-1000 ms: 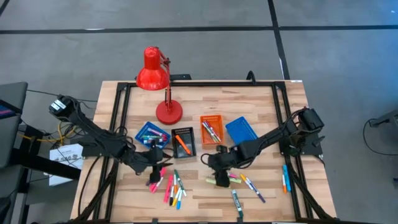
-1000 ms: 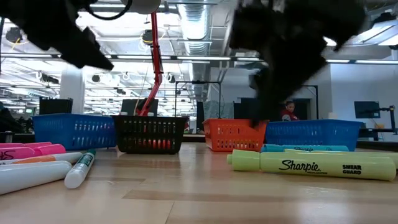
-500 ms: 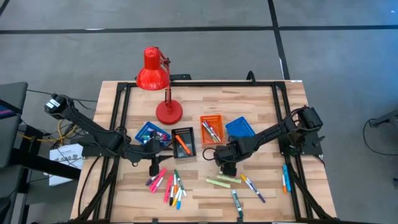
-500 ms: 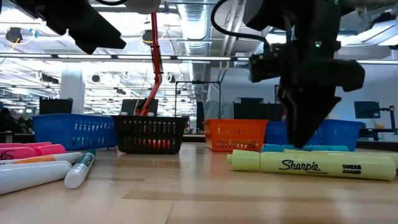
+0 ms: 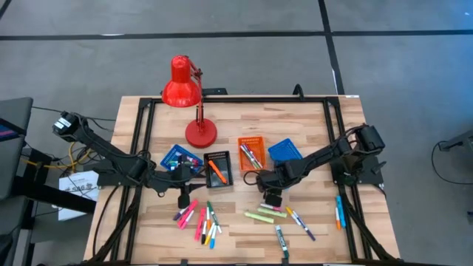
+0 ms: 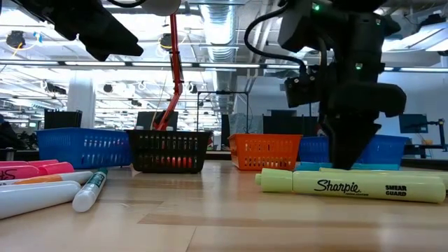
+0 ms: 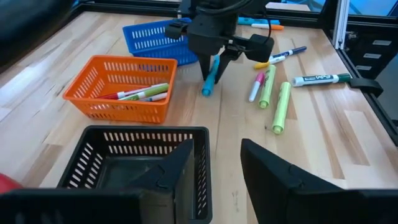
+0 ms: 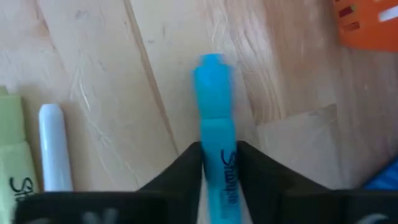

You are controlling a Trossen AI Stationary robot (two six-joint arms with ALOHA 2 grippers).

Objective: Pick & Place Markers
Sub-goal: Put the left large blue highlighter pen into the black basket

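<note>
One blue marker (image 8: pixel 216 143) is pinched lengthwise in the right pincer (image 7: pixel 211 68) just above the desk (image 5: pixel 310 125) near the orange tray (image 7: pixel 121 87), presumably for sorting, while the left pincer (image 7: pixel 214 165) is held spread over the black tray (image 7: pixel 130 162).

Right end effector (image 8: pixel 217 165) clamped; left end effector (image 7: pixel 214 165) parted.

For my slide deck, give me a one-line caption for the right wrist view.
Right gripper shut on a blue marker above the wooden table.
</note>
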